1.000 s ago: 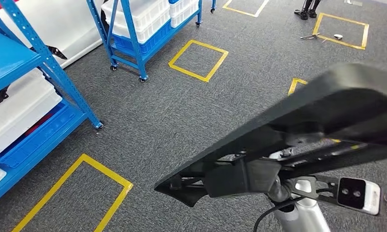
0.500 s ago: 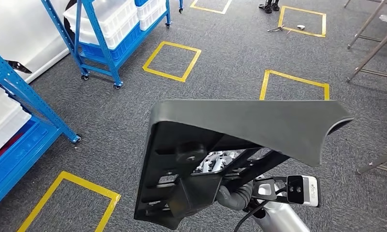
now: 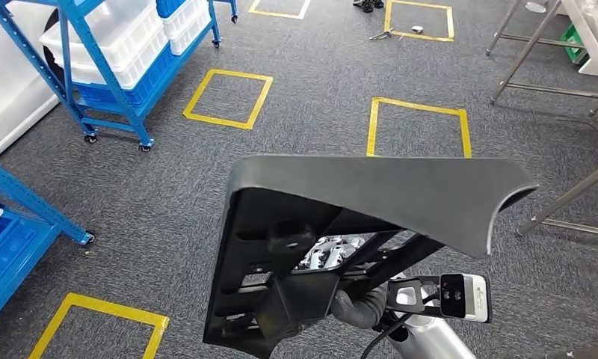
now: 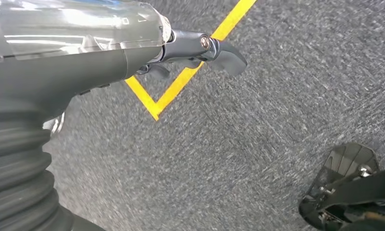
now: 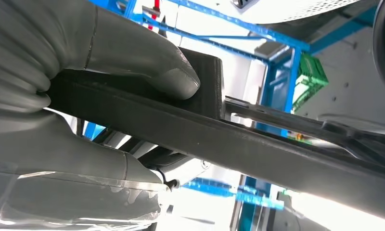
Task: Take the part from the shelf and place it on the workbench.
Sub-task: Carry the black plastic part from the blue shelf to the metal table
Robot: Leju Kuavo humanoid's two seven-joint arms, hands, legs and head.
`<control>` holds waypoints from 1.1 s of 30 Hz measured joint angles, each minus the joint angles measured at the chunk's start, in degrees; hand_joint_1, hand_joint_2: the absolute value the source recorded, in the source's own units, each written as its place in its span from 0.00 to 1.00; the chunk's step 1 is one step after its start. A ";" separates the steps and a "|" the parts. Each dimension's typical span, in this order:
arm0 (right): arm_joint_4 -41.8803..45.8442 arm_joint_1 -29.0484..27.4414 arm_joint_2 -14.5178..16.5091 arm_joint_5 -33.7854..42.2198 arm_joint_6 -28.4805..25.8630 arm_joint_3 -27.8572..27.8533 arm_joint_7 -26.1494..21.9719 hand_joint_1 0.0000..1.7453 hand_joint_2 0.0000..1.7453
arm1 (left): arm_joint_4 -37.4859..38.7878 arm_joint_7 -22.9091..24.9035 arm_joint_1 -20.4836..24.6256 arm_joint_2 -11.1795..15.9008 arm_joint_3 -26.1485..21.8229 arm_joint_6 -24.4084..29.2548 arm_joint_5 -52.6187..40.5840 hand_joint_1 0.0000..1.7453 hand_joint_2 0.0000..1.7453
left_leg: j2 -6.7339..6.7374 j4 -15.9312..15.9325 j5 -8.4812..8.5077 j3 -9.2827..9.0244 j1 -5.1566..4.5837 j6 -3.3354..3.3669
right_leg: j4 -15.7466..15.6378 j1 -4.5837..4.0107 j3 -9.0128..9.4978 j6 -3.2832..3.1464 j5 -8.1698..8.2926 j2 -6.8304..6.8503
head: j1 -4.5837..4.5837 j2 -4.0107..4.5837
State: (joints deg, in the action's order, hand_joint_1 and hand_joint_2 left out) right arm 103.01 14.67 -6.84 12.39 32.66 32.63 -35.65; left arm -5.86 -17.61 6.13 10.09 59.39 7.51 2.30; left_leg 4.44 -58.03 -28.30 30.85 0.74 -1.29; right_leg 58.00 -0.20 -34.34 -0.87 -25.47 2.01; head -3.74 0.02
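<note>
Right hand (image 5: 84,96) grips the black part (image 3: 371,202); left hand (image 4: 133,53) holds nothing.

Floor was dark grey carpet (image 3: 169,187) w/ yellow tape squares (image 3: 226,99). Blue wheeled rack (image 3: 102,67) at far left held white bins (image 3: 116,37) over blue crates. Second blue rack (image 3: 19,224) near left edge. Metal table legs (image 3: 528,52) far right. White wall (image 3: 4,97) behind racks.

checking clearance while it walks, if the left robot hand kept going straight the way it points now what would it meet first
Probably the grey carpet floor, near the yellow tape line. The left robot hand hangs empty, and nothing shows between it and the carpet, though depth is unclear.
</note>
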 joint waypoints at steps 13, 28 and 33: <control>1.63 1.82 0.26 2.73 -0.48 -0.17 0.32 1.00 1.00 | 0.00 0.39 0.01 -0.08 1.88 0.20 -0.01 0.00 1.00 | -7.37 -1.29 0.62 1.56 0.79 -0.25 | 1.44 0.47 -0.27 0.47 -0.55 -7.11 | -0.01 0.00; 2.47 1.59 -0.22 1.14 -0.69 -1.50 -0.08 1.00 1.00 | 0.20 0.07 0.27 1.71 1.66 5.58 0.02 0.00 1.00 | -0.45 -0.51 0.02 0.32 -0.30 1.39 | 1.72 -0.44 -0.86 0.57 -0.20 1.58 | 0.00 0.00; 2.90 1.56 -0.58 1.01 -1.54 -1.62 -0.08 1.00 1.00 | 0.22 0.45 0.40 2.27 1.67 5.41 -0.01 0.00 1.00 | -1.24 -2.60 -2.03 0.66 -0.21 0.17 | -0.26 -0.15 -0.04 -0.64 0.37 -0.52 | -0.01 0.00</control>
State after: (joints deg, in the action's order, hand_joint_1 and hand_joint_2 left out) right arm 105.91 16.23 -7.42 13.39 31.12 31.02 -35.74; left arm -5.63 -17.16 6.53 12.37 61.06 12.93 2.30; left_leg 3.20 -60.62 -30.34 31.51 0.54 -1.12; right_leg 57.75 -0.34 -34.39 -1.51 -25.11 1.49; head -3.75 0.02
